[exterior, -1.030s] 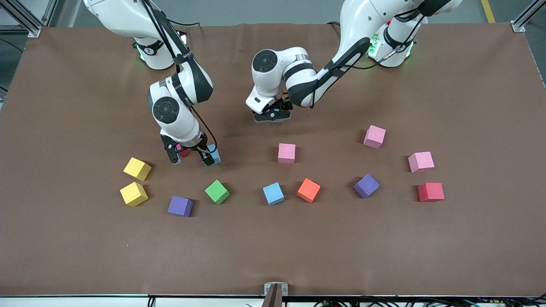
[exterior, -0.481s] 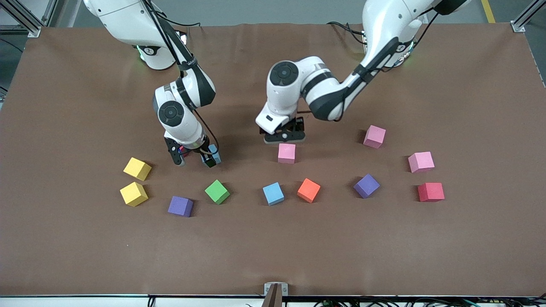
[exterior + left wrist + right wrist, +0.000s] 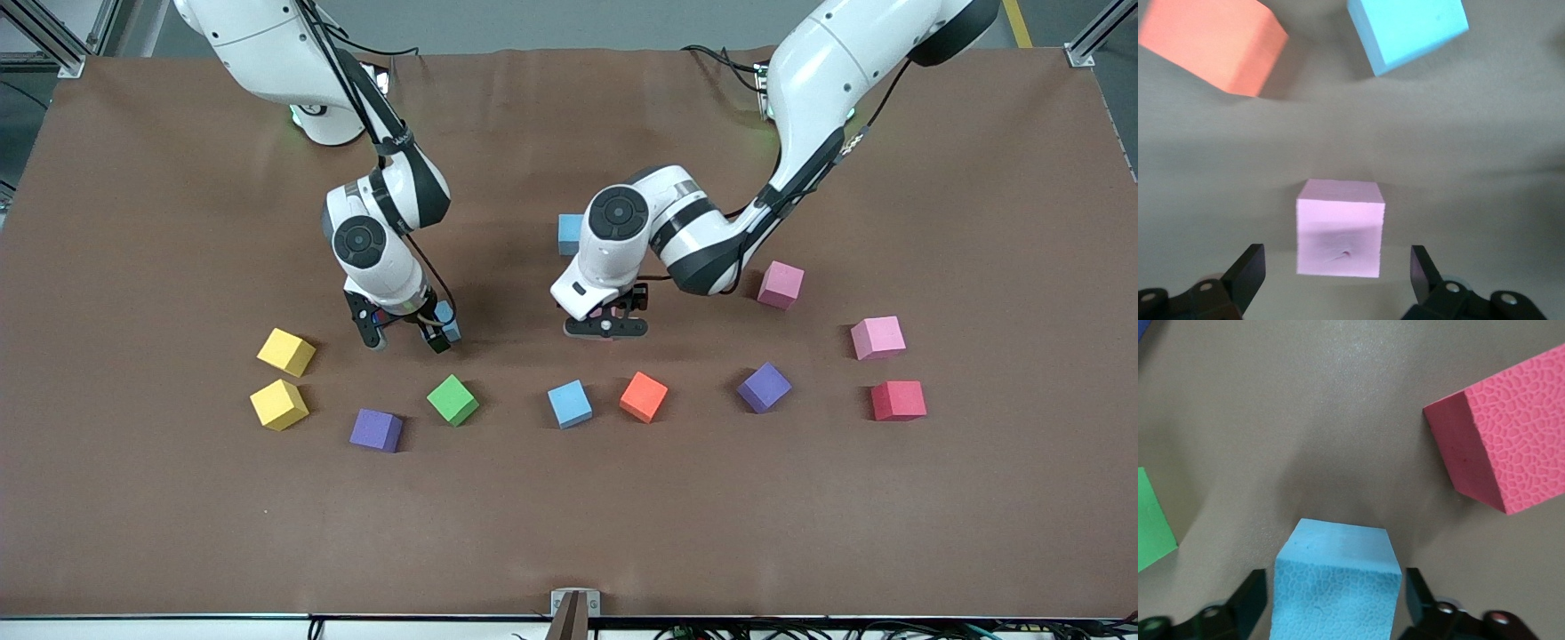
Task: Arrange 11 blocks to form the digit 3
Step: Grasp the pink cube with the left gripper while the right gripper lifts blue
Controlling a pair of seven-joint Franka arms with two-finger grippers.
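Note:
My right gripper [image 3: 404, 333] is down at the table, open, its fingers narrowly flanking a light blue block [image 3: 1335, 587] with slim gaps on both sides. A red cube [image 3: 1501, 447] sits close beside it. My left gripper [image 3: 606, 325] is low over a pink block [image 3: 1340, 233], open, with its fingers wide of the block's sides; the front view hides this block. Nearer the camera runs a row of blocks: yellow [image 3: 278, 404], purple [image 3: 375, 430], green [image 3: 452, 400], light blue [image 3: 569, 404], orange [image 3: 643, 396], purple [image 3: 764, 388].
Another yellow block [image 3: 285, 352] lies toward the right arm's end. Two pink blocks [image 3: 781, 284] [image 3: 877, 338] and a red cube [image 3: 898, 400] lie toward the left arm's end. A light blue block [image 3: 567, 233] peeks out beside the left arm's wrist.
The left arm came toward the camera and moved over the pink block, uncovering a light blue block farther back. The right gripper's fingers drew in around its light blue block.

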